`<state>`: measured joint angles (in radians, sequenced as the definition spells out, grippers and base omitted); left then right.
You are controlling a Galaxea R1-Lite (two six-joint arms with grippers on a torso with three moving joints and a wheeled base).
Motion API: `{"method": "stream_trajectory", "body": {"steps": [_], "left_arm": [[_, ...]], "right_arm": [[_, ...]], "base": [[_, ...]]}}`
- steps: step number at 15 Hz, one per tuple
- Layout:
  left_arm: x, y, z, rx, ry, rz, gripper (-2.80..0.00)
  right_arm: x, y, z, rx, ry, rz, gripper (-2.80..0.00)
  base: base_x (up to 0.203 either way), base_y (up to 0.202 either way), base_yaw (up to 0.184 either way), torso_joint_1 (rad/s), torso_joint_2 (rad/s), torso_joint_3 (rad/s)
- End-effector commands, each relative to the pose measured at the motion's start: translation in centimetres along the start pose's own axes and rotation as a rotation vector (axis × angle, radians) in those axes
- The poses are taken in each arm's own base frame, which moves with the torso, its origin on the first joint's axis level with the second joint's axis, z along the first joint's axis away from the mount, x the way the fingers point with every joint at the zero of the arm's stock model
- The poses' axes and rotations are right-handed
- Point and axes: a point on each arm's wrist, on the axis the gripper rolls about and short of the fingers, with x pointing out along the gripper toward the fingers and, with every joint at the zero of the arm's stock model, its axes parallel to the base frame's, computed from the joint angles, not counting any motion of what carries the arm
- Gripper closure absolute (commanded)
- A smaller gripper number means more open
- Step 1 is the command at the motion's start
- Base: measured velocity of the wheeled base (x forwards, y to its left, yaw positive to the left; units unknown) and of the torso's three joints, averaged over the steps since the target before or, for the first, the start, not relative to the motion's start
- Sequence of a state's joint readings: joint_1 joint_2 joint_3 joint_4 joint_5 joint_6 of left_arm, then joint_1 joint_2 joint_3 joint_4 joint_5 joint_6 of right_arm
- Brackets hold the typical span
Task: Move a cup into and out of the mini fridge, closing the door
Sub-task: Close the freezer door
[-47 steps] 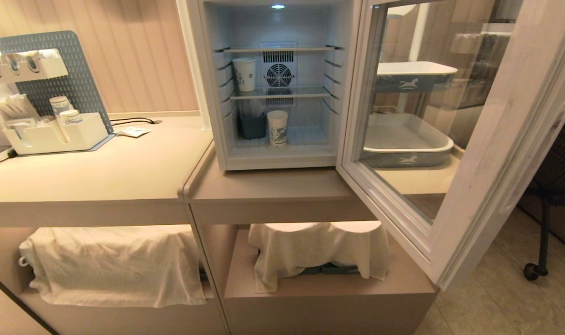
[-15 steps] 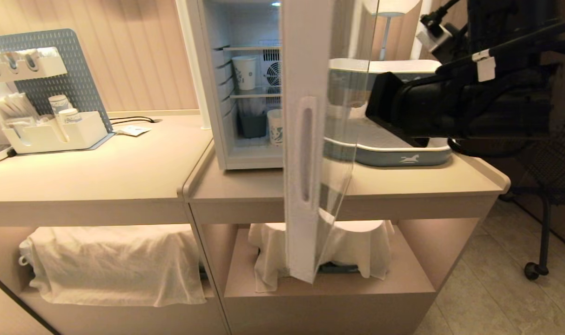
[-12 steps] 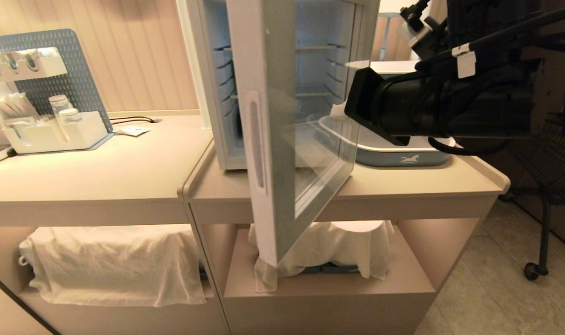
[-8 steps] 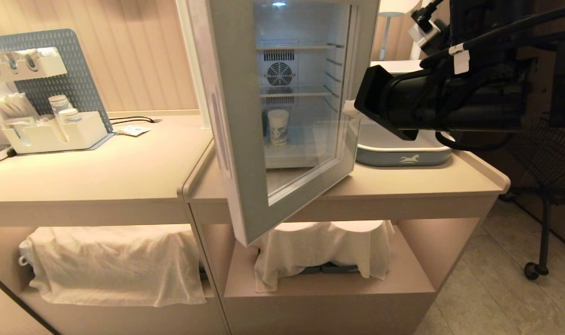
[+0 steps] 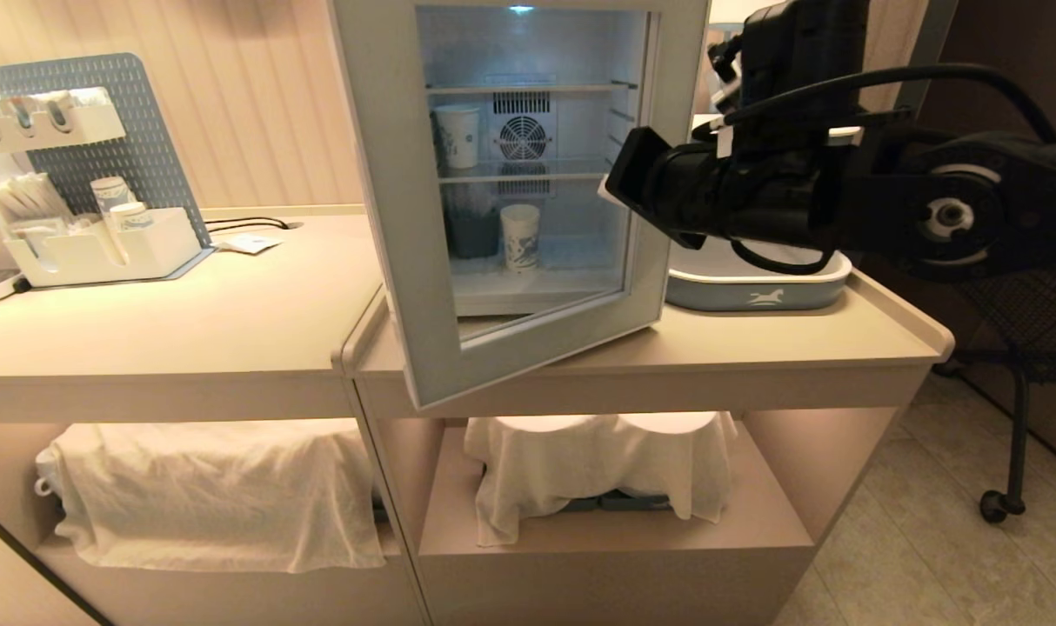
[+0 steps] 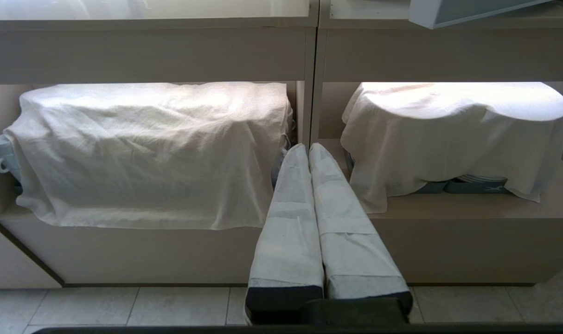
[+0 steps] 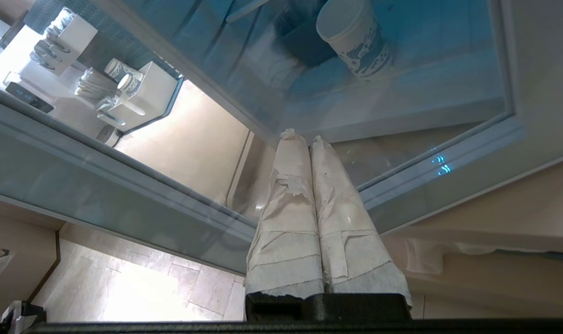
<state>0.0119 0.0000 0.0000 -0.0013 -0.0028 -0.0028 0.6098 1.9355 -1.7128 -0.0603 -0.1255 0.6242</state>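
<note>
The cup (image 5: 519, 236), white with a blue swirl, stands on the floor of the mini fridge (image 5: 571, 52) and shows through the glass; the right wrist view also catches the cup (image 7: 355, 39). The door (image 5: 380, 200) is almost shut, its left edge still standing off the cabinet. My right gripper (image 5: 608, 193) is shut and empty, its wrapped tips against the outer glass near the door's right side. In the head view the right gripper (image 7: 304, 137) presses the door (image 7: 100, 185) about halfway up the pane. My left gripper (image 6: 308, 147) is shut and parked low, facing the cloth-covered shelves.
A second white cup (image 5: 458, 135) sits on the fridge's upper shelf, with a dark bin (image 5: 471, 230) below it. A blue-and-white tray (image 5: 754, 291) stands right of the fridge, a cup organiser (image 5: 102, 248) far left. White cloths (image 5: 215, 496) cover the lower shelves. A wheeled chair (image 5: 1002, 504) is at right.
The door has swung from wide open to nearly shut. My right arm has followed it leftward, staying against the glass. The left arm has not moved.
</note>
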Motion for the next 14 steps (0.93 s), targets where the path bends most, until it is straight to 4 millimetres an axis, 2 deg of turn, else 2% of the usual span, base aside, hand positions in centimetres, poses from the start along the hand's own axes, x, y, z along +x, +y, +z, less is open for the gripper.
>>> {"method": "stream_trajectory", "body": {"steps": [1, 8, 11, 14], "left_arm": [[0.0, 0.0, 0.0, 0.0, 0.0, 0.0, 0.0], [0.0, 0.0, 0.0, 0.0, 0.0, 0.0, 0.0], [0.0, 0.0, 0.0, 0.0, 0.0, 0.0, 0.0], [0.0, 0.0, 0.0, 0.0, 0.0, 0.0, 0.0]], "right_arm": [[3.2, -1.3, -1.5, 0.0, 0.021, -0.029, 0.0], [9.5, -3.1, -2.8, -0.01, -0.116, 0.021, 0.0], [11.1, -4.6, -3.7, -0.068, -0.128, 0.003, 0.0], [11.5, -5.0, -4.2, -0.091, -0.141, 0.007, 0.0]], "base": [[0.0, 0.0, 0.0, 0.0, 0.0, 0.0], [0.0, 0.0, 0.0, 0.0, 0.0, 0.0], [0.0, 0.0, 0.0, 0.0, 0.0, 0.0], [0.0, 0.0, 0.0, 0.0, 0.0, 0.0]]}}
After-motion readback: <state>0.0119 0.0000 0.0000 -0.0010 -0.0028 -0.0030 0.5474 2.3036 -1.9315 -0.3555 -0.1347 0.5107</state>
